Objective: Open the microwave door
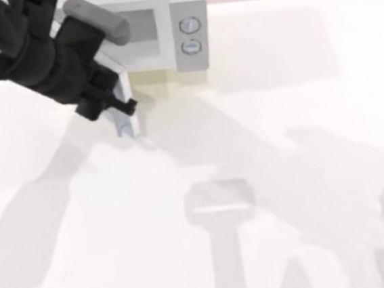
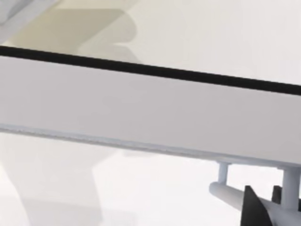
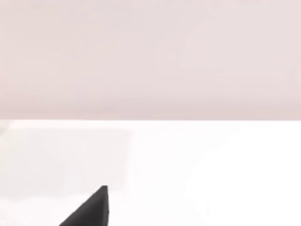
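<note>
My left gripper (image 1: 124, 113) sits at the far left of the table, in front of the microwave (image 1: 167, 24), at the free edge of the microwave door (image 1: 120, 89). In the left wrist view its dark fingertips (image 2: 251, 207) lie on either side of the door's pale bar handle (image 2: 235, 195), so the jaws appear closed around that handle, though only the tips show.

The door stands swung out from the oven's front, hinged on the left side of the opening. Its long axis runs away from the cabinet toward the near side of the table, and its free edge points toward the table's near side, with the gripper at that end. In the left wrist view the door fills the frame as a broad grey panel (image 2: 141, 113) with a dark strip along one edge. The open cavity (image 1: 142, 33) shows behind it, and the two round knobs (image 1: 190, 36) sit stacked on the panel to the right.

No writing can be read anywhere.

My right arm is out of the top view; its wrist view shows only one dark fingertip (image 3: 91, 209) over the bare table (image 3: 211, 179), and whether those jaws are open I cannot tell.
</note>
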Robot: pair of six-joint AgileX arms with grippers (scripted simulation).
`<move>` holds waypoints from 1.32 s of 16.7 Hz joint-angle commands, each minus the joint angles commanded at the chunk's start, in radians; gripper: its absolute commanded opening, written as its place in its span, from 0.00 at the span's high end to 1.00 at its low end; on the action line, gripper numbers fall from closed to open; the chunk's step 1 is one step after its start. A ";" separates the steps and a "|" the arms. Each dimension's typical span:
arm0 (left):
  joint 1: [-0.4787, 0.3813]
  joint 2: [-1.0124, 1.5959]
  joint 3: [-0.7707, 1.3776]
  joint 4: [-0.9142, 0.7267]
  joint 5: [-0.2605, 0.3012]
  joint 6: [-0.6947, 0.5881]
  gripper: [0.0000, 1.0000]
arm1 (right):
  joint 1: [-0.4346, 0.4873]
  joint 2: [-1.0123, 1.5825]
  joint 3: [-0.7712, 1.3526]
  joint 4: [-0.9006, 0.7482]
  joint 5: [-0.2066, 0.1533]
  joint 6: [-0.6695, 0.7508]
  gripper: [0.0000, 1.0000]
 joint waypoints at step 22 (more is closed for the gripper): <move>0.048 -0.019 -0.024 -0.030 0.061 0.119 1.00 | 0.000 0.000 0.000 0.000 0.000 0.000 0.00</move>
